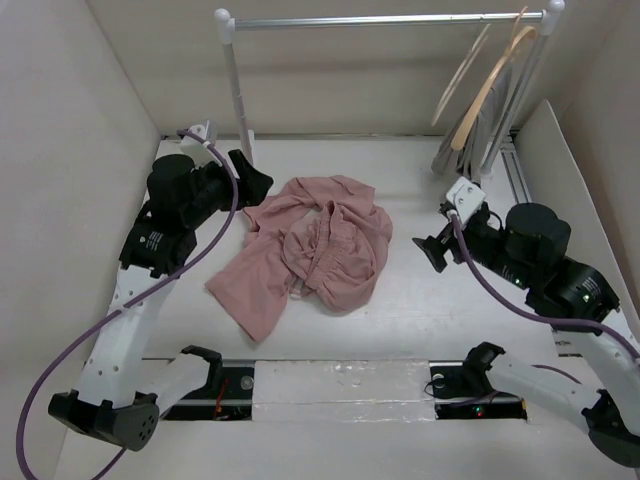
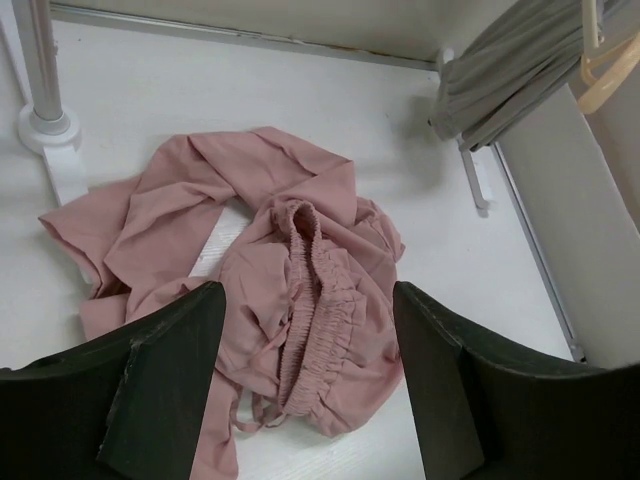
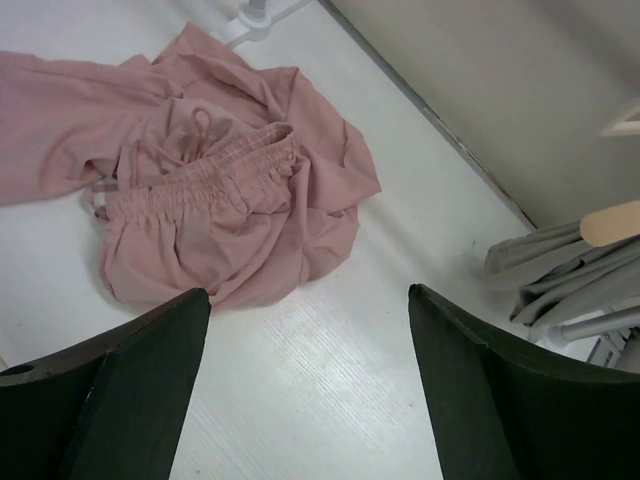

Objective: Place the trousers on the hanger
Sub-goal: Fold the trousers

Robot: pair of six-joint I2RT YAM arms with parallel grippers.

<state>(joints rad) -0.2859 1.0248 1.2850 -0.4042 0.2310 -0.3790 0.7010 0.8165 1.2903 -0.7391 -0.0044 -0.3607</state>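
Trousers (image 1: 310,250) lie crumpled in a heap mid-desk, a bit left of centre. Gathered waist & drawstrings face up, one leg trails toward near-left corner. Hanger (image 1: 458,75) hangs on the rail (image 1: 390,18) over far-right corner, next to a tan hanger (image 1: 492,78), w/ a grey garment (image 1: 465,145) hanging just below. Left gripper (image 1: 255,185) is spread wide, holding nothing, high above the heap's far-left edge. Right gripper (image 1: 432,250) is spread too, holding nothing, right of the heap and apart from it.
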